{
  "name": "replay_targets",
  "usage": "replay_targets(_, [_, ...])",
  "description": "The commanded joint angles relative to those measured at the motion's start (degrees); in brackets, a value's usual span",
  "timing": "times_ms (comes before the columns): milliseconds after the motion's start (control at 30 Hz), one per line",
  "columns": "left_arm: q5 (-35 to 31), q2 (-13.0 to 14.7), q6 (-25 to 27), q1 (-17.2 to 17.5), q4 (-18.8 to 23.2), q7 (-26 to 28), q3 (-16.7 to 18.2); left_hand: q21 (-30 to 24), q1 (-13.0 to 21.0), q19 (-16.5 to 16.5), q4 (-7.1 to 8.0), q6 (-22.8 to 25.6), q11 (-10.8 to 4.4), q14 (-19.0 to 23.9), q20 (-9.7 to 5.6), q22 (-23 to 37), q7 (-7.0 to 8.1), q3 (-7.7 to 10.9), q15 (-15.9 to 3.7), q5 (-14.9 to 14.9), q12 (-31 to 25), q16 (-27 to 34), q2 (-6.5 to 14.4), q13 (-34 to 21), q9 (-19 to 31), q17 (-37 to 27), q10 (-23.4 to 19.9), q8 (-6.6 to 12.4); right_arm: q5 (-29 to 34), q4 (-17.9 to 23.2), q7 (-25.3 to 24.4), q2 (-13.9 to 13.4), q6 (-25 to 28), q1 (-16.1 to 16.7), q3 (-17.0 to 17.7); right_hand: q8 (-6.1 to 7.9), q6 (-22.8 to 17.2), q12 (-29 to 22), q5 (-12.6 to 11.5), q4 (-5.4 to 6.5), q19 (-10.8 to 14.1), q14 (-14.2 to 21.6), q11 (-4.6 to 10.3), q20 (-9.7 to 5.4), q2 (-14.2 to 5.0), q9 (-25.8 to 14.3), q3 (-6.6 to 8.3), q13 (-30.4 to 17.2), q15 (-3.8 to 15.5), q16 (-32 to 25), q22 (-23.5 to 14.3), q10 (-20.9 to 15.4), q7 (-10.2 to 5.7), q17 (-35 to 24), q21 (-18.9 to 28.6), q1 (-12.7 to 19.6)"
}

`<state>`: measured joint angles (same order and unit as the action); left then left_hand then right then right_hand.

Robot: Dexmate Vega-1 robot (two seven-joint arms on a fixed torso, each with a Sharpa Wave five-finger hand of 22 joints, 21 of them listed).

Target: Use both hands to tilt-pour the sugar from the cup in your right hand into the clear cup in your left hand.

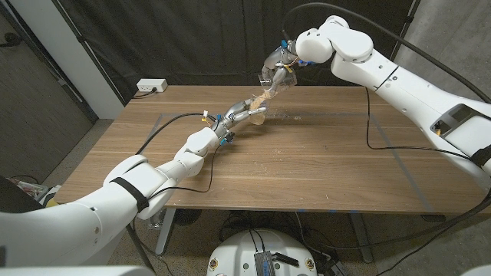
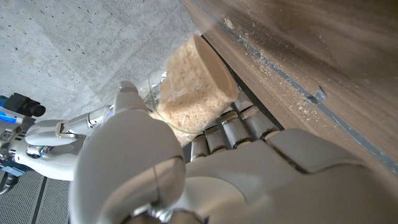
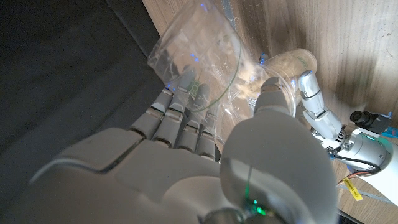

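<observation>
My right hand (image 1: 285, 63) holds a clear plastic cup (image 1: 276, 73) tipped steeply, mouth down toward my left, above the table's far middle. Pale brown sugar streams from it into the clear cup (image 1: 257, 115) that my left hand (image 1: 230, 116) grips lower down, just over the table. In the left wrist view the receiving cup (image 2: 193, 84) is well filled with sugar, held between thumb and fingers (image 2: 227, 127). In the right wrist view the tilted cup (image 3: 196, 59) looks nearly empty, with the left hand's cup (image 3: 292, 65) beyond its rim.
Spilled sugar grains (image 2: 267, 62) dust the wooden table (image 1: 307, 169) by the left hand. Black cables (image 1: 383, 146) lie across the tabletop. A white power strip (image 1: 150, 87) sits at the far left corner. Dark curtains hang behind the table.
</observation>
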<state>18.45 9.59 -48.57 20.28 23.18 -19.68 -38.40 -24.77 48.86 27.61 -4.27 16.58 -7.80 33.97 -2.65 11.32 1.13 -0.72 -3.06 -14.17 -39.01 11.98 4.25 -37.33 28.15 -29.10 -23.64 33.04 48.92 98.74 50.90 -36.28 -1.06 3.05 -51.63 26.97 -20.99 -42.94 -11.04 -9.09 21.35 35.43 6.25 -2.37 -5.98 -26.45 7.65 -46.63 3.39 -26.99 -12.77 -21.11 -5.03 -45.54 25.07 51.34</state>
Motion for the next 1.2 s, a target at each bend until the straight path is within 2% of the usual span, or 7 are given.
replay_targets(33, [0.1,-0.4,1.1,-0.6,-0.8,-0.1,-0.1,0.1,0.3,0.6,-0.10,0.2,-0.17,0.4,-2.30,0.3,0.14,-0.25,-5.65,0.1,-0.4,0.0,0.1,-0.1,0.0,-0.1,0.1,0.47,2.2,-0.8,0.2,0.8,-1.3,0.0,-0.5,0.13,-0.5,0.2,-0.4,1.09,0.0,0.4,-0.17,-1.35,-0.48,-0.2,1.64,-0.1,10.00,0.0,-0.2,-0.5,-0.21,-0.3,0.1,0.1])
replay_targets(467, [0.3,-0.6,2.1,-1.0,-1.4,0.0,-0.1,0.1,0.4,0.5,-0.07,0.2,-0.16,0.4,-2.26,0.3,0.05,-0.46,-5.59,0.1,-0.4,0.0,0.2,0.0,0.0,-0.1,0.0,0.51,4.5,-2.0,-0.3,1.5,-3.3,-0.7,-1.5,0.16,-0.7,0.4,-0.4,1.00,-0.4,0.5,-0.22,-1.10,-0.44,-0.2,1.76,-0.1,10.02,0.1,-0.2,-0.7,-0.41,-0.5,-0.1,0.3])
replay_targets(767, [0.4,-0.5,1.6,-0.8,-1.3,0.2,0.1,0.1,0.5,0.6,-0.07,0.3,-0.25,0.4,-2.30,0.3,0.25,-0.62,-5.65,0.1,-0.5,0.0,0.2,-0.1,0.0,-0.1,0.0,0.57,2.7,-2.1,0.4,1.9,-1.1,-0.5,0.2,0.14,-0.9,0.5,-0.4,1.07,-0.4,0.7,-0.12,-1.06,-0.55,-0.2,1.87,0.0,9.99,0.2,-0.1,-1.0,-0.43,-0.5,-0.1,0.2])
replay_targets(1200, [0.8,-0.7,1.5,-0.6,-1.5,-0.2,0.3,0.1,0.8,0.6,-0.15,0.1,-0.29,0.5,-2.28,0.3,0.18,-0.77,-5.81,0.1,-0.5,0.0,0.3,-0.1,-0.1,-0.2,0.2,0.59,0.4,-3.1,3.4,2.8,1.8,-2.5,1.1,-0.19,-0.5,0.9,-0.4,1.05,-0.2,0.7,-0.11,-1.25,-0.44,-0.1,1.95,0.1,10.02,0.4,-0.1,-0.7,-0.32,-0.6,0.0,0.2])
